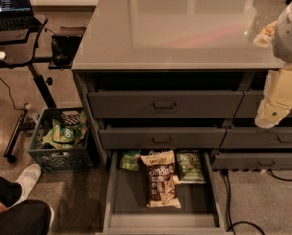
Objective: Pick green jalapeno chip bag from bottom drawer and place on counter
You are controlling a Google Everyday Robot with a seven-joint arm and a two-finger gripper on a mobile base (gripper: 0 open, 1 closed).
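Note:
The bottom drawer is pulled open at the lower middle of the camera view. Inside it lies the green jalapeno chip bag, muted green with dark print, at the back right. A larger brown-and-cream bag lies in the middle, and a small bright green bag sits at the back left. The counter spans the top, glossy grey-brown. My gripper hangs at the right edge, in front of the right-hand drawers, above and to the right of the open drawer, holding nothing.
Two shut drawers with bar handles sit above the open one. A crate with green packets stands left of the cabinet. A black desk with a laptop is at the far left. A person's leg and shoe are at the lower left. Cables run along the floor at right.

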